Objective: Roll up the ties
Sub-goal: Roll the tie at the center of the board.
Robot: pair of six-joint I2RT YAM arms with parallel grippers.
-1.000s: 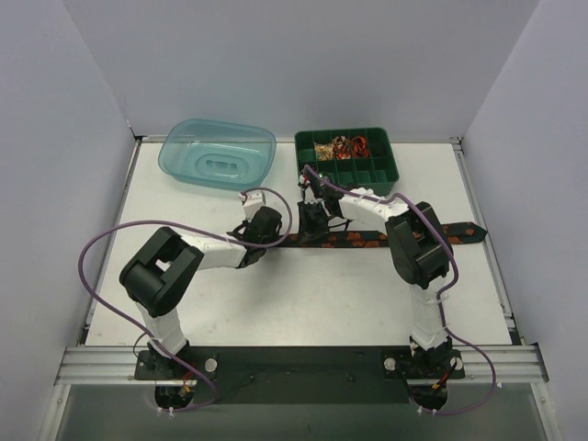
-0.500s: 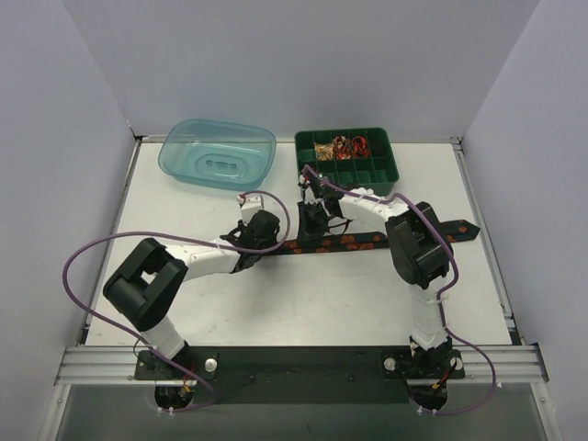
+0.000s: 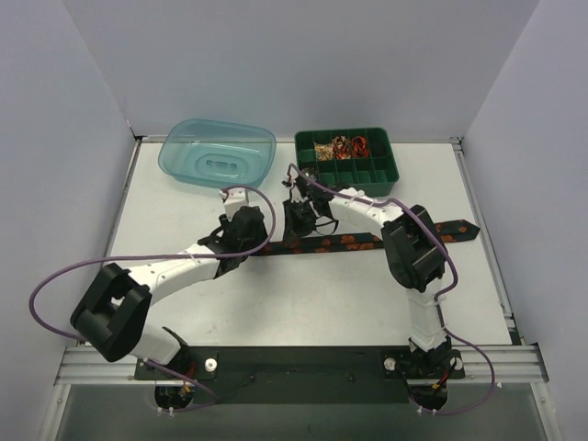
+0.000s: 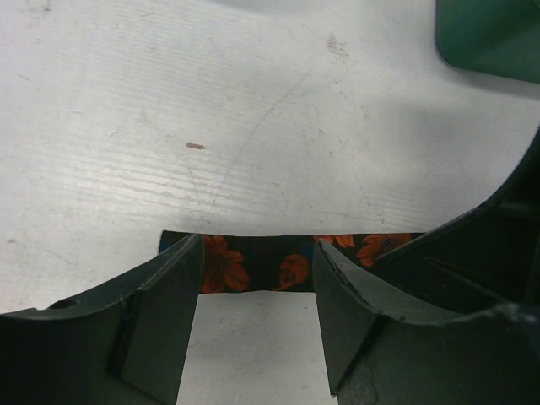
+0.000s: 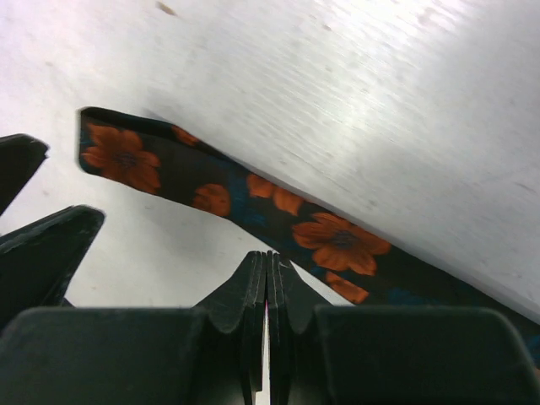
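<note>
When the scene was inspected, a single tie [image 3: 354,243] lay flat on the white tabletop [image 3: 303,303]. It stretched crosswise from near the centre toward the right side, with its pointed end nearest the right edge. The fabric was black with orange-red flowers.

The left gripper [image 4: 257,253] stood with its jaws apart, one finger [image 4: 160,312] on either side of the tie's blunt left end. The fabric lay flat between the fingers, and neither was seen to clamp it.

The right gripper [image 5: 267,270] was fully closed, its fingers pressed together with nothing between them. It was positioned at the near edge of the tie, a little way in from that same end. Whether its tips touched the fabric could not be determined. From overhead, both grippers sat close together over the left portion of the tie.

A green compartment tray [image 3: 377,173] stood at the back of the tabletop, just behind the right gripper, with small items in its rear compartments. A translucent blue tub [image 3: 218,152] rested to the tray's left, apart from it. Purple cables [image 3: 92,262] looped along both arms.
</note>
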